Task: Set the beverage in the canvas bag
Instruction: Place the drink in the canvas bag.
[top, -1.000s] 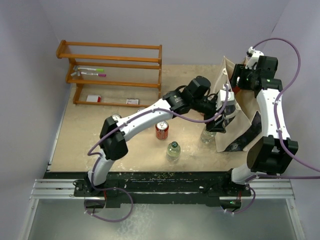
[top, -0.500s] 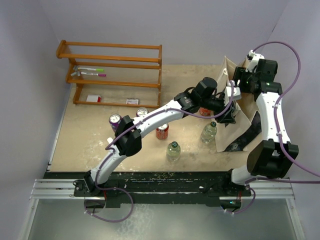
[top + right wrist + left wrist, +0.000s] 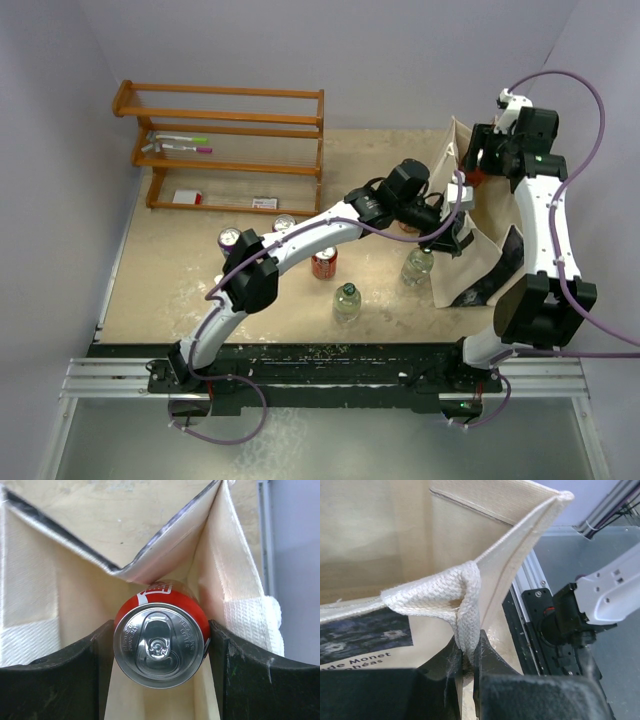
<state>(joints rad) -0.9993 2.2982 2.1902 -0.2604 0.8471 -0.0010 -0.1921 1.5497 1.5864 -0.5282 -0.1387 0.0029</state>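
Three lilac walls [image 3: 350, 50], tan tabletop [image 3: 375, 160], wooden rack [image 3: 225, 150] upper left. Left gripper [image 3: 470, 655] pinches canvas bag [image 3: 380, 540] strap [image 3: 462, 605]; right gripper [image 3: 160, 652] clamps red can [image 3: 161, 650].

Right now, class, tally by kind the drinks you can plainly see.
Cans: 4 (three standing on the table, one in the right pincer)
Bottles: 2
Total: 6

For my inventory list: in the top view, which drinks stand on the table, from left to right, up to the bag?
purple can → half-hidden can → red can → nearer bottle → bottle beside the bag → canvas bag
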